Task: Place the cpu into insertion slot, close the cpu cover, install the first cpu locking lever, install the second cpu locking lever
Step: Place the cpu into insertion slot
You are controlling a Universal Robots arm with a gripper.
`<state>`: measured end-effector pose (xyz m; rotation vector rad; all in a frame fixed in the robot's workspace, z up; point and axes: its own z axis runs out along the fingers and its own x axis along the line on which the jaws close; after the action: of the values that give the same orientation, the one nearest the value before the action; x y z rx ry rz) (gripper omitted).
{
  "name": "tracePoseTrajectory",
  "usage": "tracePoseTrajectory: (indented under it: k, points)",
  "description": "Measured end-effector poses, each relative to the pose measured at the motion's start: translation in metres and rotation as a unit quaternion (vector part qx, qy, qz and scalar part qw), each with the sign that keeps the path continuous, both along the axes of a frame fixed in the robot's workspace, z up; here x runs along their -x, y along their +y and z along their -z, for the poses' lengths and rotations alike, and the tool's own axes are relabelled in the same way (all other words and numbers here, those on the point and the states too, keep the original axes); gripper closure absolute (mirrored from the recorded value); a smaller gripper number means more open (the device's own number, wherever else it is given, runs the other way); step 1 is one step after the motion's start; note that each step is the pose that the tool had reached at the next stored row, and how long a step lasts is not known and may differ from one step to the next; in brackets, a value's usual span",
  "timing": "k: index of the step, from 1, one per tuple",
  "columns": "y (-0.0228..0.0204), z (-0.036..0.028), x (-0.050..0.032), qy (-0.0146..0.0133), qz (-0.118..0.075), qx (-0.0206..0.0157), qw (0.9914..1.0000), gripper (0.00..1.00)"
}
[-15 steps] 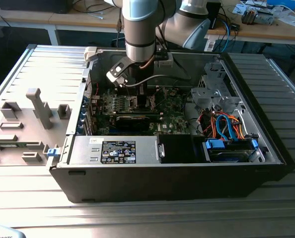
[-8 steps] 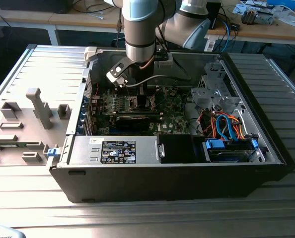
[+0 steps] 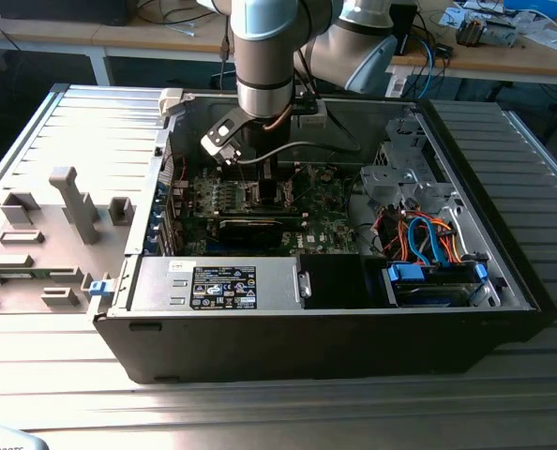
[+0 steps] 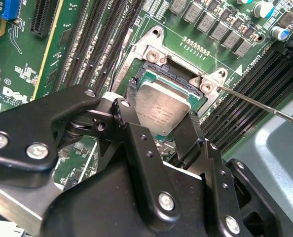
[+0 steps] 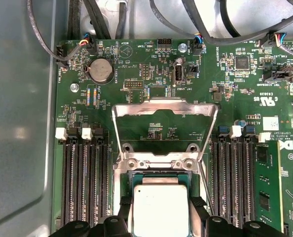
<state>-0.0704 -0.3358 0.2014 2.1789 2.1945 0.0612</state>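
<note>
silver-grey on top, flat and square: found the cpu [image 4: 159, 106] pinched between the two black fingers [image 4: 122, 111] of the gripper [image 4: 160, 114], with the jaws clenched on two opposite edges of it. placed it directly over the insertion slot [image 4: 149, 52], inside the silvery rim, with a thin green border visible around the metal top. could not tell whether seated in the dark centre or held just above.

in the first wrist view, noted the cpu cover [image 5: 164, 111] standing up and open just behind the slot, a thin silvery frame with the green motherboard [image 5: 151, 89] visible through its square cut-out. in the second wrist view, traced a thin metal locking lever [image 4: 257, 104] running out from one corner of the rim and across the long black memory slots [image 4: 245, 94]. picked out a round coin battery [image 5: 101, 70] on the board beyond the cover.

in the exterior view, looked into an open black computer case [image 3: 353, 347] lying on a ribbed metal table [image 3: 504, 394], with the grey arm [image 3: 264, 56] reaching straight down inside over the board. along the near wall, made out a labelled power-supply box [image 3: 222, 284]. towards the exterior view's right, spotted a blue drive caddy [image 3: 433, 279] with orange and blue cables [image 3: 429, 234] behind. on the exterior view's left, saw a grey fixture board with raised holders lying flat just beside the case.
</note>
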Motion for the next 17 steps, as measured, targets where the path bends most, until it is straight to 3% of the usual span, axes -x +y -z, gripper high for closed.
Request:
tracePoseTrajectory:
  k: [11, 12, 17]
  points:
    - [0.0002, 0.0002, -0.0001, -0.0001, 0.000, -0.0002, 1.00000, 0.45]
    - [0.0002, 0.0002, 0.0000, -0.0001, 0.000, -0.0001, 1.00000, 0.38]
    - [0.0003, 0.0003, 0.0000, -0.0001, 0.000, -0.0007, 1.00000, 0.38]
